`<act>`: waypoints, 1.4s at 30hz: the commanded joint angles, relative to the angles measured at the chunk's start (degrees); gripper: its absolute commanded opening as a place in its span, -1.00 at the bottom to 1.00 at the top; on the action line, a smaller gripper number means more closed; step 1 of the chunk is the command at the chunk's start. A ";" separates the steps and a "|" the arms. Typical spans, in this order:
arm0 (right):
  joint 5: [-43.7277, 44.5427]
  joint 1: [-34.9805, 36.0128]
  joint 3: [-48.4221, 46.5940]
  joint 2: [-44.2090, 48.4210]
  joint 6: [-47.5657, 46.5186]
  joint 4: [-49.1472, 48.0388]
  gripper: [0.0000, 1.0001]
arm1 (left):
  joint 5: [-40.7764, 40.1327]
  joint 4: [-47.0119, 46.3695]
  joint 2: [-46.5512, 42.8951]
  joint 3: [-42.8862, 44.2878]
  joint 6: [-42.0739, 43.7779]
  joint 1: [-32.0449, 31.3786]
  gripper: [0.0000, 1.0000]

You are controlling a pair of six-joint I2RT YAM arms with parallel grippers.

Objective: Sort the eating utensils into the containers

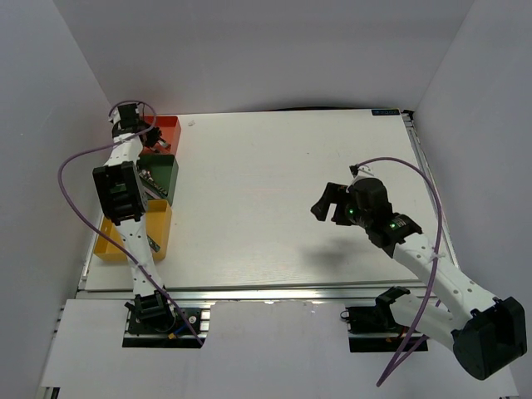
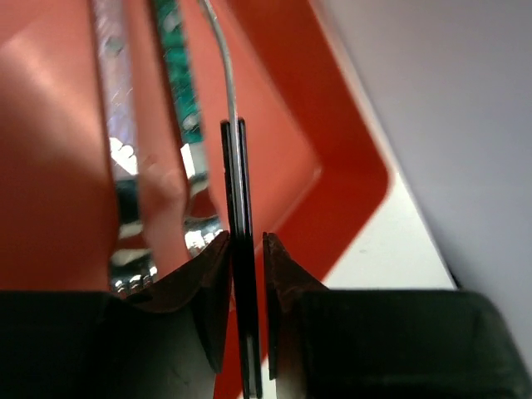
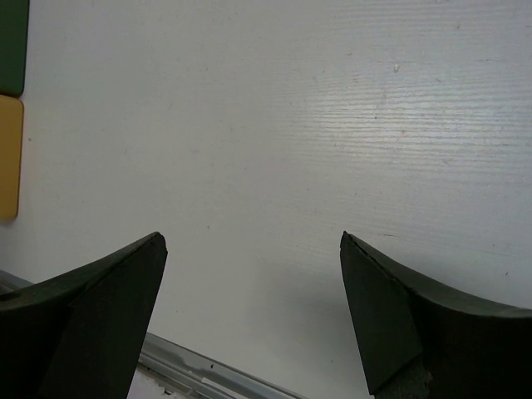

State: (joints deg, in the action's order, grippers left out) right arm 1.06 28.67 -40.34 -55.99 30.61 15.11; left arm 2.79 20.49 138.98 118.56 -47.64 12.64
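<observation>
While the left arm stretches to the far left corner of the surface [image 1: 283,191], the left end effector [image 2: 245,239] hangs inside the orange bin [image 2: 50,125]. Between its fingers stands a thin dark handle [image 2: 241,183], seen edge-on, with a slim metal shaft running on from it deeper into the bin. The jaws sit narrowly apart, one on each side of the handle, and a sliver of orange shows between the handle and the right-hand finger. Whether they pinch the handle or merely flank it cannot be told. Two more utensils lie in the same bin beside it, one with a pale patterned handle [image 2: 112,75] and one with a teal handle [image 2: 176,75], their shiny metal ends near the fingertips.

From above, the three bins stand in a line along the left edge of the surface: orange farthest, then the green bin [image 1: 170,164], then the yellow bin [image 1: 160,231] nearest the arm bases. The left arm crosses over the green and yellow ones and hides part of each. Something silvery lies in the green bin, too small to identify.

The right end effector [image 3: 251,239] hovers on the right side, well apart from the bins, its jaws spread wide with only white surface between them. A metal rail [image 3: 208,370] runs along the bottom of its wrist view.
</observation>
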 commanded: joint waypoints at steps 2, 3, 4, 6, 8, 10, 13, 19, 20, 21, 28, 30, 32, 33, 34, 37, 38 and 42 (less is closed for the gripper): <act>-0.53 0.16 0.61 -0.09 -1.08 -2.54 0.79 | -0.32 -4.23 -7.74 -7.62 -0.88 -0.08 -0.31; -0.53 0.16 0.52 0.00 -1.08 -2.46 0.79 | -0.06 -5.54 -8.63 -8.86 -1.14 -0.16 -0.26; -2.19 0.16 0.52 0.09 -0.99 -2.37 0.79 | -0.06 -6.07 -9.33 -9.92 -1.66 -0.08 -0.18; -2.55 0.16 0.61 0.53 -0.73 -2.28 0.79 | 0.03 -7.39 -11.09 -12.21 -1.93 -0.08 0.09; -2.47 0.16 0.52 1.14 -0.73 -2.02 0.79 | -0.24 -7.22 -11.53 -12.22 -2.28 -0.16 0.26; -2.38 0.16 0.35 1.75 -0.73 -1.58 0.79 | 0.02 -7.66 -12.50 -11.95 -2.90 -0.16 0.96; -1.59 0.16 0.00 2.20 -0.99 -0.88 0.79 | 0.64 -8.53 -14.17 -10.64 -3.69 -0.16 0.96; -1.32 0.16 -0.88 2.11 -1.43 -0.26 0.79 | 3.80 -6.17 -15.13 -3.35 -1.51 -1.21 0.96; -1.24 0.16 -0.97 2.28 -1.52 0.00 0.79 | 4.24 -5.56 -15.66 -2.90 -0.62 -1.91 0.96; -1.32 0.08 -1.15 2.37 -1.69 0.18 0.79 | 3.11 -2.94 -16.45 -2.55 0.43 -2.36 0.96; 6.92 0.16 -6.50 7.72 -11.18 6.06 0.79 | -20.75 11.06 -38.30 -13.76 18.16 -11.66 0.96; 11.76 0.16 -9.84 8.87 -13.03 10.26 0.79 | -25.53 8.71 -52.18 -27.90 20.21 -16.76 0.96; 14.13 0.25 -12.04 10.28 -12.95 12.91 0.79 | -29.39 8.25 -61.32 -36.78 20.74 -19.05 0.96; 14.06 0.25 -13.52 10.89 -13.29 14.49 0.79 | -29.85 8.25 -69.98 -44.39 20.83 -19.23 0.96; 13.97 0.34 -13.89 12.29 -13.64 14.77 0.79 | -30.55 8.86 -74.07 -47.60 21.18 -19.32 0.96; 12.92 0.51 -13.81 15.54 -14.78 15.91 0.79 | -32.84 13.07 -87.27 -55.71 23.98 -19.41 0.96; 11.96 0.51 -13.37 16.51 -15.31 16.00 0.79 | -33.19 14.82 -89.73 -56.59 24.34 -19.41 0.96; 12.38 0.51 -12.92 21.26 -16.99 18.63 0.79 | -32.23 25.44 -99.59 -58.80 26.80 -19.41 0.96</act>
State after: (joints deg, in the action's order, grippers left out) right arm 12.34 28.91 -52.71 -37.10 16.43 30.68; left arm -27.75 34.98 39.92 62.30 -24.34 -6.61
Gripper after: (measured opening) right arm 0.894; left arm 0.982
